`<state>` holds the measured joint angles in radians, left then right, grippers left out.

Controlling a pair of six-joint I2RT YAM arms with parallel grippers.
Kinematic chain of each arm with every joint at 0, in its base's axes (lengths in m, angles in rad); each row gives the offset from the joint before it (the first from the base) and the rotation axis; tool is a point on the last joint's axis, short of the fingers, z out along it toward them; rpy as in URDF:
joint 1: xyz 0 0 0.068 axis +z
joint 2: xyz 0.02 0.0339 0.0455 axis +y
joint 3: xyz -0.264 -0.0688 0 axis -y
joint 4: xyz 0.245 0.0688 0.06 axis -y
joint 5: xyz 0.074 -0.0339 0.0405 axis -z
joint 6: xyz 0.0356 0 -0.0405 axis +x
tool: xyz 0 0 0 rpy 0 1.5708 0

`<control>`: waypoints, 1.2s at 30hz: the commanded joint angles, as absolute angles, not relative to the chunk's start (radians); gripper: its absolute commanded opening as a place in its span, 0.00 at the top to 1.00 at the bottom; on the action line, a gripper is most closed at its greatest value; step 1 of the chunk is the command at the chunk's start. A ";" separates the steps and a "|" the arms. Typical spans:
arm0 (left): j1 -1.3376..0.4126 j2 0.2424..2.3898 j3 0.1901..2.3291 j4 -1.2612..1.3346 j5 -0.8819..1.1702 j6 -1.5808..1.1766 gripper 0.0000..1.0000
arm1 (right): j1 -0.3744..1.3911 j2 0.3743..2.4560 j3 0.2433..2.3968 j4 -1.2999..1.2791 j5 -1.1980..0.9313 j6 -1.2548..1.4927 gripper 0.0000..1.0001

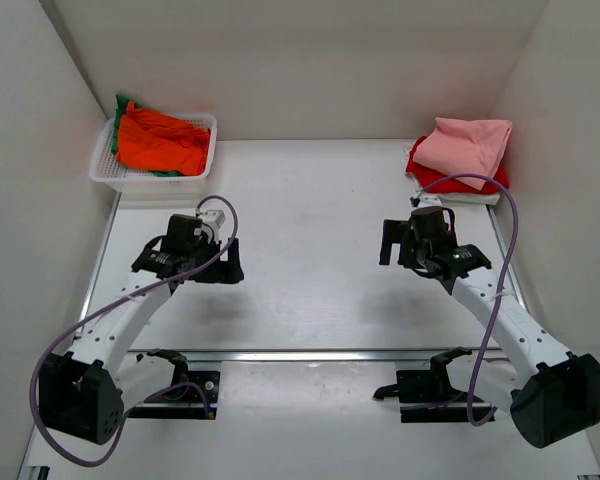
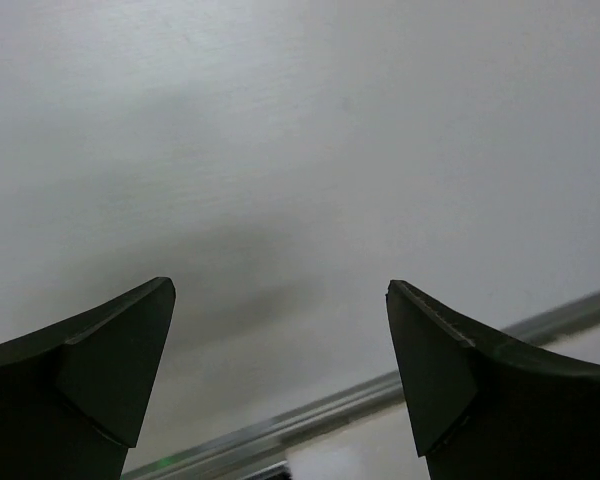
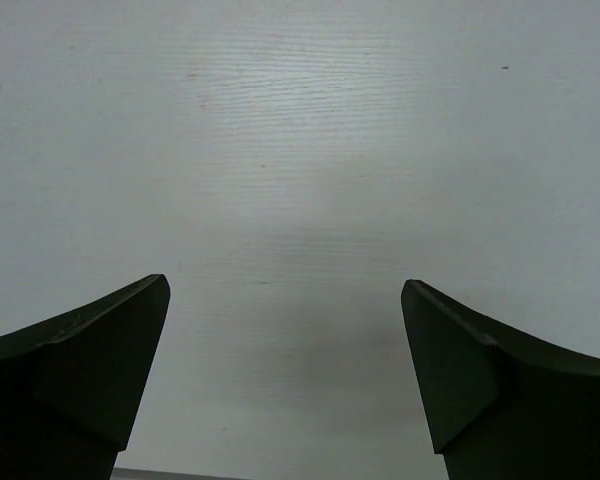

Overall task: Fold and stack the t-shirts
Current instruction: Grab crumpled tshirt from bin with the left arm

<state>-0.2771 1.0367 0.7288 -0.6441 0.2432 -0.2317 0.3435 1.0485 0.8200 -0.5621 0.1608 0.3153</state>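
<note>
Looks about halfway: pink shirt (image 1: 472, 145) sits folded on red shirt (image 1: 418, 162) at the far right corner; orange shirt (image 1: 160, 143) and green shirt (image 1: 123, 103) wait crumpled in the basket (image 1: 110, 178), far left corner. Left gripper (image 2: 280, 290) and right gripper (image 3: 285, 285) both gape empty mid-table
</note>
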 commanded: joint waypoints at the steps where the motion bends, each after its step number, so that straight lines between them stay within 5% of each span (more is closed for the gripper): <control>1: -0.287 1.064 0.879 -0.699 0.006 -0.067 0.01 | 0.321 1.032 0.822 -0.519 0.138 0.327 0.01; 5: -0.244 1.112 0.940 -0.548 -0.244 -0.041 0.01 | 0.293 1.026 0.807 -0.488 0.088 0.324 0.01; 9: -0.173 1.414 1.295 -0.572 -0.278 -0.040 0.01 | 0.276 1.046 0.816 -0.482 0.043 0.328 0.01; 12: -0.102 1.597 1.526 -0.542 -0.153 -0.079 1.00 | 0.267 1.064 0.834 -0.468 0.022 0.319 0.01; 17: -0.002 1.797 1.698 -0.382 -0.029 -0.231 0.97 | 0.229 1.150 0.909 -0.456 -0.023 0.267 0.01; 18: 0.033 1.837 1.719 -0.333 -0.006 -0.247 0.76 | 0.230 1.169 0.926 -0.453 -0.026 0.256 0.00; 20: 0.064 1.900 1.770 -0.298 -0.006 -0.255 0.70 | 0.221 1.212 0.951 -0.439 -0.031 0.242 0.01; 21: 0.067 1.964 1.837 -0.305 -0.017 -0.227 0.56 | 0.225 1.233 0.971 -0.420 -0.035 0.230 0.01; 22: 0.064 2.027 1.909 -0.322 -0.024 -0.198 0.31 | 0.227 1.264 0.985 -0.416 -0.032 0.233 0.00; 23: 0.069 2.054 1.986 -0.324 -0.044 -0.178 0.23 | 0.227 1.296 0.998 -0.411 -0.046 0.230 0.01; 27: 0.060 2.302 2.254 -0.425 -0.106 -0.120 0.25 | 0.242 1.373 1.054 -0.407 -0.054 0.218 0.01; 32: 0.077 2.453 2.362 -0.394 -0.068 -0.190 0.40 | 0.238 1.422 1.104 -0.393 -0.086 0.229 0.01; 36: 0.071 2.554 2.424 -0.419 -0.097 -0.201 0.39 | 0.229 1.433 1.127 -0.368 -0.106 0.248 0.01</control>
<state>0.0731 2.5484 2.3585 -0.3889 -0.0803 -0.1810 0.2340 1.4387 1.0779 -0.4267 -0.0761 0.2363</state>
